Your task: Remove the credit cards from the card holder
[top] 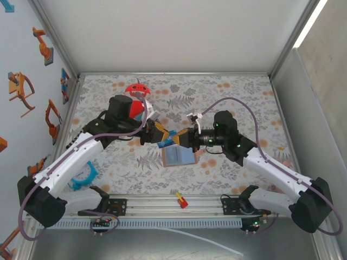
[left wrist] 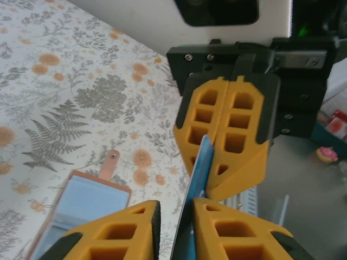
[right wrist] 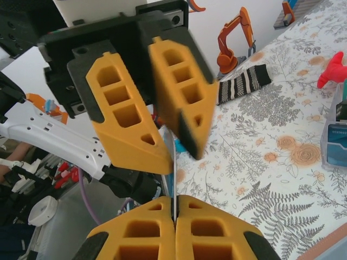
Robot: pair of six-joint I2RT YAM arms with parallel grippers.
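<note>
Card holder (top: 180, 157) lies open and flat on the counter (top: 233, 92), near centre, pale blue inside facing up. It sits just below and between the two claws. Long axis runs left-right in the top view, slightly skewed. From the left wrist view the holder (left wrist: 87, 200) shows a tan rim, and its strap tab (left wrist: 111, 161) sticks out of the far end, pointing towards the right arm's side.

Blue card (top: 167, 143) is off the counter, in the air over the holder's far-left corner, spanning the gap between the claws. Its broad face is turned up, long axis along the line from claw to claw.

Right claw (top: 179, 138) is clenched on the card. In its own wrist view the fingers (right wrist: 141, 233) are pressed together with the thin card edge (right wrist: 173, 179) coming out of the seam. Left wrist view agrees: right claw (left wrist: 214, 184) has both fingers together and the card (left wrist: 196, 173) pokes out.

Left claw (top: 160, 134) is narrowed around the other end of the card. Left wrist view shows a sliver of gap at one pad (left wrist: 156, 222), and the right wrist view of it (right wrist: 176, 151) is blurred. Can't tell if it's actually clamping.
</note>
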